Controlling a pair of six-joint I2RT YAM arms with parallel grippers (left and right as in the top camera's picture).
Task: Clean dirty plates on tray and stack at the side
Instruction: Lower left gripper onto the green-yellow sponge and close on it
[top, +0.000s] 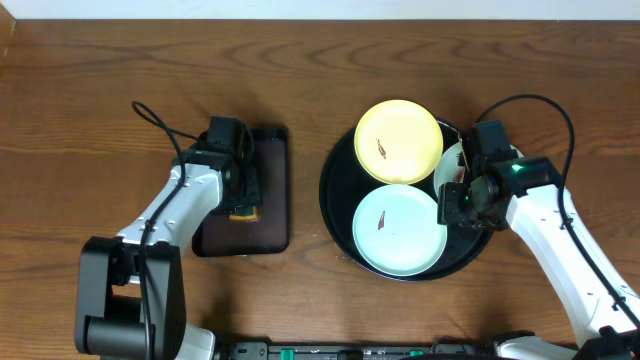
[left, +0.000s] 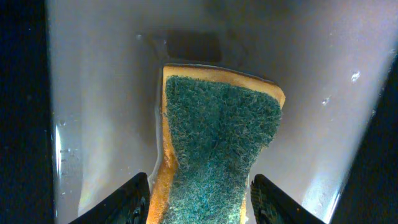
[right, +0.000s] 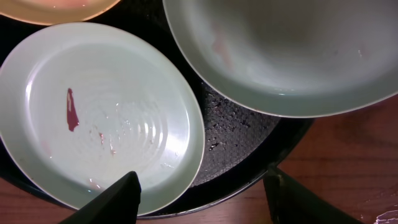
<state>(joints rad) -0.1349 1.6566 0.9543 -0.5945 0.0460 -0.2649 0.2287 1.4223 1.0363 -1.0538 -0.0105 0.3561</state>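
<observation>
Sponge (left: 211, 162) first — the left gripper (left: 200, 199) brackets it on the rectangular tray (top: 270, 210); whether the jaws clamp it cannot be told. Three smeared plates (top: 398, 230) lie on the round tray (top: 333, 215), right gripper (right: 202, 199) above, jaws apart and empty — best to secure the sponge squarely before wiping.

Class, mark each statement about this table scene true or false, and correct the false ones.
1. The pale yellow round plate lies on the large round glossy black tray. True.
2. The green-and-yellow sponge lies on a plate. False: it is on the small rectangular dark tray, between the left end effector's fingers.
3. The right end effector clamps a plate. False: it is open and empty.
4. The pale mint round plate bears a reddish smear. True.
</observation>
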